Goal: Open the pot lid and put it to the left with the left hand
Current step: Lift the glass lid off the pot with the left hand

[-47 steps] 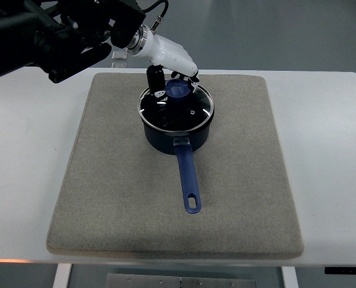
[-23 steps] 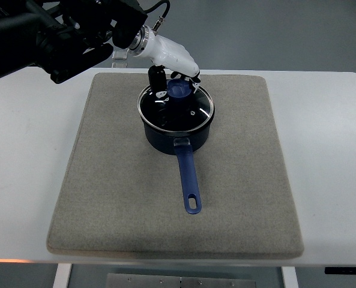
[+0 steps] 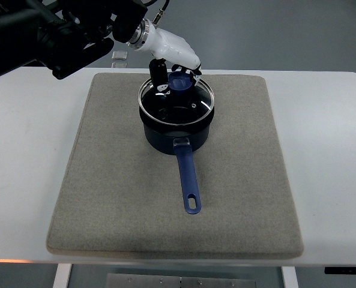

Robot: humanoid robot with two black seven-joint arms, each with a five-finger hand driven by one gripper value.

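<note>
While fingers (image 3: 159, 78) pinch knob (image 3: 179, 84), lid (image 3: 176, 103) tilts (over pot (image 3: 176, 133)).

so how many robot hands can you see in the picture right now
1. The left hand is at the far side of the pot, its fingers gripping the blue knob of the glass lid. The right hand is out of view.

no readable text, label, brand, number or sign anywhere in view
</note>
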